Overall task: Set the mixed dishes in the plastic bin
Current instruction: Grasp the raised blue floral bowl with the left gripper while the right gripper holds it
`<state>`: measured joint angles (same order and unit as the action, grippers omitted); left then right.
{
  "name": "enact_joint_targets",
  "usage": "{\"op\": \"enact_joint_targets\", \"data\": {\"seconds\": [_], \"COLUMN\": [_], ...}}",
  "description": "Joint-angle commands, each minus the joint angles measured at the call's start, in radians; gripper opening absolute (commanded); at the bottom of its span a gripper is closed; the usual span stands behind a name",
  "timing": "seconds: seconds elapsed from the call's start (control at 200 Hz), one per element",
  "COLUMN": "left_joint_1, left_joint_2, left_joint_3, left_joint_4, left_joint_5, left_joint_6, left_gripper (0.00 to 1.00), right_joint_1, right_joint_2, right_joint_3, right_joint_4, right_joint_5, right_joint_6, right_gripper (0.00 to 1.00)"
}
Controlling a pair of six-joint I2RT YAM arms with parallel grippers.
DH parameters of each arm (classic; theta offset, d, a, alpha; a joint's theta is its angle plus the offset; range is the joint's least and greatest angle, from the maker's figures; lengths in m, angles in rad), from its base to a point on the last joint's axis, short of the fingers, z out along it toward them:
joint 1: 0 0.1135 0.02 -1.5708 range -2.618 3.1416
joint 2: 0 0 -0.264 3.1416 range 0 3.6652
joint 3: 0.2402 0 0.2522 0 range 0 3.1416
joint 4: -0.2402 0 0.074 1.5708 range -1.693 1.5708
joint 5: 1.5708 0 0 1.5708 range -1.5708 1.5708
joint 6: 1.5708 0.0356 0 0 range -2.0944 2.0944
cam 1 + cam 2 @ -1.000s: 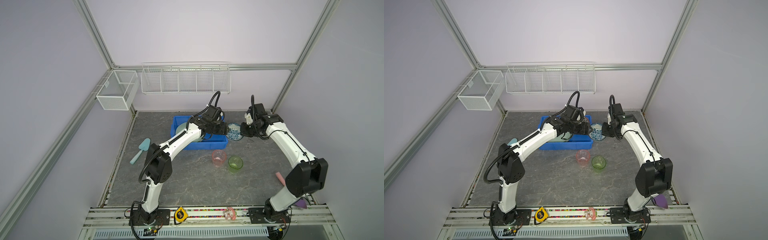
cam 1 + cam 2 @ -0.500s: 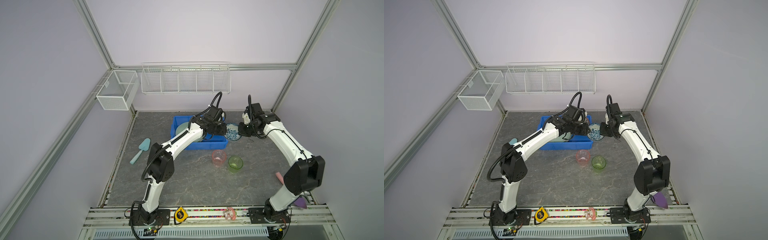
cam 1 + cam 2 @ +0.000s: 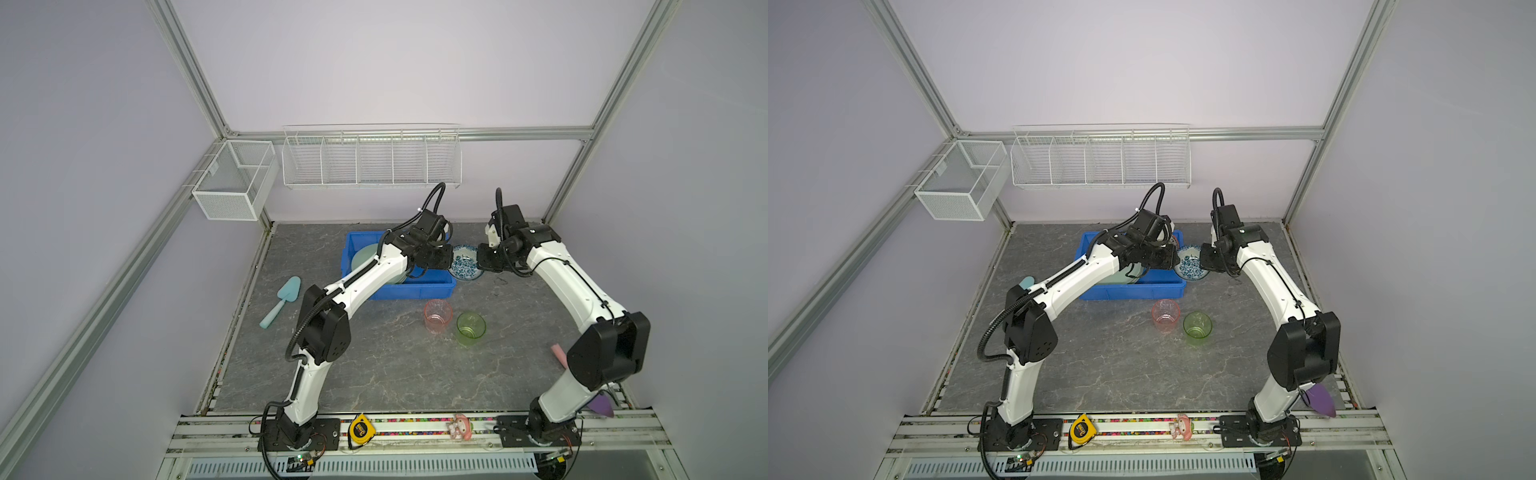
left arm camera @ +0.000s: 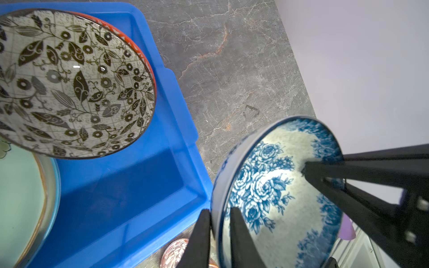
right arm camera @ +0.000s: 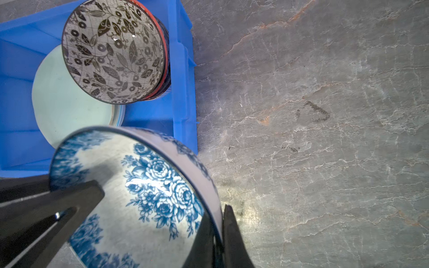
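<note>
A blue-and-white rose-patterned bowl [image 3: 465, 266] [image 3: 1191, 266] hangs between both grippers, just outside the right end of the blue plastic bin [image 3: 415, 289] [image 3: 1133, 291]. My left gripper [image 4: 219, 210] [image 3: 451, 262] is closing on the bowl's [image 4: 278, 192] rim on the bin side. Shut on the opposite rim of the bowl [image 5: 139, 185] is my right gripper [image 5: 216, 208] [image 3: 478, 259]. Inside the bin [image 4: 130, 185] [image 5: 183, 81] a black leaf-patterned bowl [image 4: 69, 81] [image 5: 111, 58] rests on a pale green plate [image 5: 65, 106]. A pink cup [image 3: 437, 316] and a green cup [image 3: 470, 328] stand in front of the bin.
A teal scoop [image 3: 282, 299] lies left of the bin, and a purple scoop [image 3: 1320, 397] sits behind the right arm's base. White wire baskets [image 3: 370, 160] [image 3: 235, 178] hang on the back and left walls. A yellow tape measure [image 3: 360, 428] sits on the front rail.
My left gripper is closing on the rose bowl's rim; a second ago it stood open. The right arm has carried the bowl slightly left, toward the bin.
</note>
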<state>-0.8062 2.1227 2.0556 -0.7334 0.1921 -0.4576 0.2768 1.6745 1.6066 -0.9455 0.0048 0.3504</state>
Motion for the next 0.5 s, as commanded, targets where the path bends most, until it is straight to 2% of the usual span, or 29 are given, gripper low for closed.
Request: {"op": "enact_joint_targets", "data": {"seconds": [0.0, 0.18, 0.3, 0.495], "left_joint_1": [-0.007, -0.01, -0.011, -0.011], "left_joint_2": [0.035, 0.045, 0.046, 0.046], "left_joint_3": [0.036, 0.044, 0.044, 0.044], "left_joint_4": [-0.024, -0.032, -0.034, -0.034], "left_joint_5": [0.022, 0.024, 0.022, 0.013], "left_joint_6": [0.017, 0.02, 0.02, 0.016], "left_gripper": [0.17, 0.17, 0.0, 0.0], "right_joint_1": [0.012, 0.018, 0.02, 0.019], "right_joint_2": [0.004, 0.008, 0.008, -0.001], "right_joint_3": [0.039, 0.041, 0.039, 0.039], "right_joint_4": [0.037, 0.045, 0.053, 0.06], "right_joint_5": [-0.047, -0.054, -0.059, -0.065], "right_joint_6": [-0.004, -0.002, -0.003, -0.004], "right_gripper": [0.07, 0.07, 0.07, 0.1]}}
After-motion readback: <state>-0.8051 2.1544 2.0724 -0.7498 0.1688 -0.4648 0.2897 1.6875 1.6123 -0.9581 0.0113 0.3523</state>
